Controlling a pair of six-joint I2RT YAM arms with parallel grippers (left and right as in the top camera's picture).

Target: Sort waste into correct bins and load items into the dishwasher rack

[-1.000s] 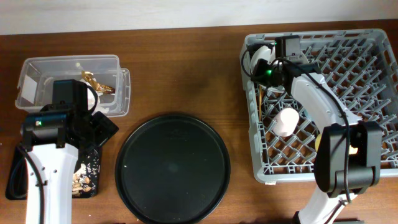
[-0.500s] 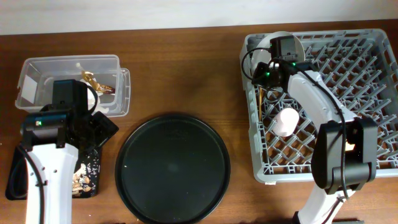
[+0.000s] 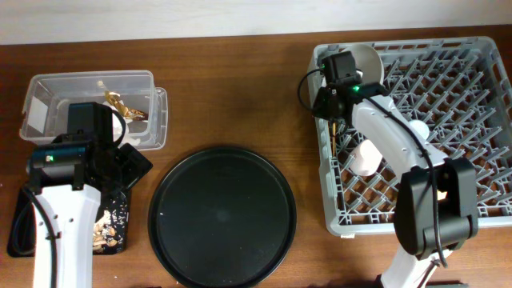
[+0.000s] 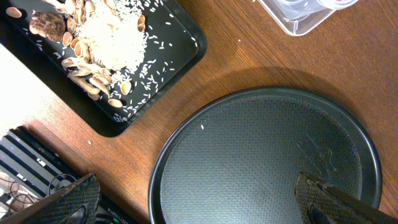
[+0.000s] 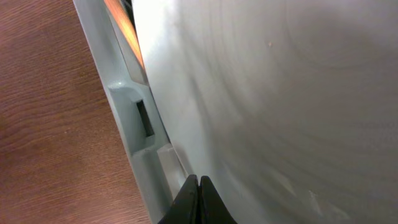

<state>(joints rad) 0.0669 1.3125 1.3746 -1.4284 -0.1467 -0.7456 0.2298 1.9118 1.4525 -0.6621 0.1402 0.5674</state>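
The grey dishwasher rack [image 3: 472, 120] fills the right side. A pale round plate [image 3: 370, 58] stands on edge in its back-left corner and fills the right wrist view [image 5: 280, 93]. My right gripper [image 3: 330, 76] is shut, its tips [image 5: 198, 198] against the plate's face by the rack wall [image 5: 127, 106]. A pink cup [image 3: 368, 157] and wooden chopsticks [image 3: 334, 132] lie in the rack. The clear box [image 3: 48, 90] holds wrappers with a gold-brown scrap [image 3: 128, 109]. The shallow black tray [image 4: 180, 37] holds food scraps [image 4: 106, 43]. My left gripper [image 4: 199, 211] is open and empty.
A large round black tray [image 3: 222, 216] lies at the table's front middle, also in the left wrist view [image 4: 267, 155]. The clear box's lid [image 3: 156, 120] leans at its right. My left arm covers much of the shallow black tray [image 3: 116, 228] from overhead.
My right gripper is still at the rack's back-left corner. The plate has shifted slightly. My left arm has not moved.
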